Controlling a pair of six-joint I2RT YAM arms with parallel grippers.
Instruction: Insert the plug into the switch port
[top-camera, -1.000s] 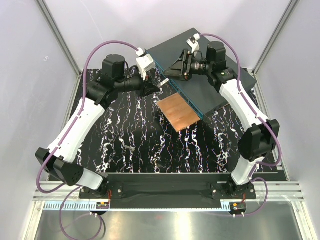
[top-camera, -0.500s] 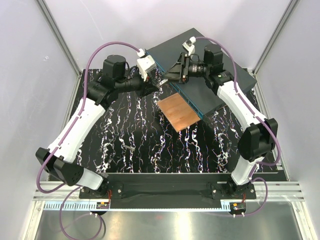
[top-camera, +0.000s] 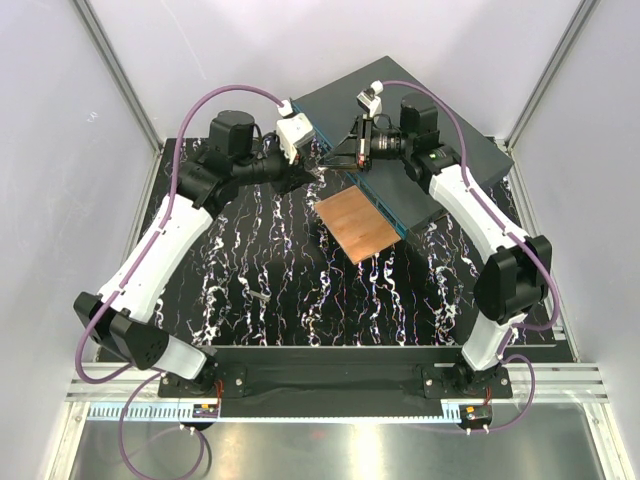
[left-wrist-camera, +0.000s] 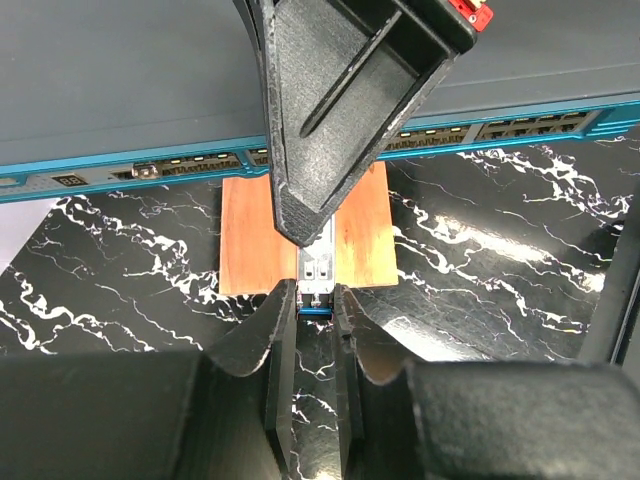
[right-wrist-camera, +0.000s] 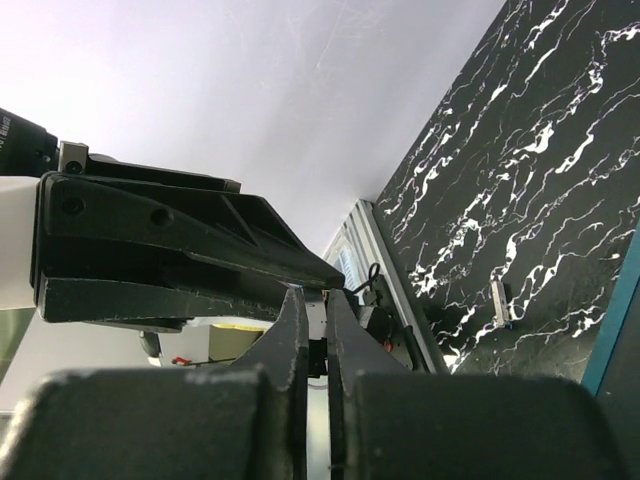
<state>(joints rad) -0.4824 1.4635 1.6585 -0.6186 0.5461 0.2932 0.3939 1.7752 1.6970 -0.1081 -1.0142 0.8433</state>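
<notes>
The plug (left-wrist-camera: 317, 270), a small silver module with a blue latch, is pinched at its near end by my left gripper (left-wrist-camera: 315, 292). My right gripper (left-wrist-camera: 305, 225) reaches in nearly level from the right and is shut on the plug's far end. In the right wrist view its fingertips (right-wrist-camera: 316, 298) close on a pale sliver, right against the left gripper's black fingers (right-wrist-camera: 180, 240). In the top view both grippers (top-camera: 318, 172) (top-camera: 332, 163) meet just in front of the switch (top-camera: 420, 110). The switch ports (left-wrist-camera: 200, 165) line its teal face (left-wrist-camera: 60, 182), beyond the plug.
A copper-brown square plate (top-camera: 358, 224) lies on the black marbled mat (top-camera: 300, 290) below the grippers, against the switch's front. A small silver piece (top-camera: 262, 296) lies on the mat nearer the left arm. White walls stand on both sides.
The right gripper has swung left from over the switch to the left gripper and shut on the plug's far end. The left gripper has kept its grip and stayed in place.
</notes>
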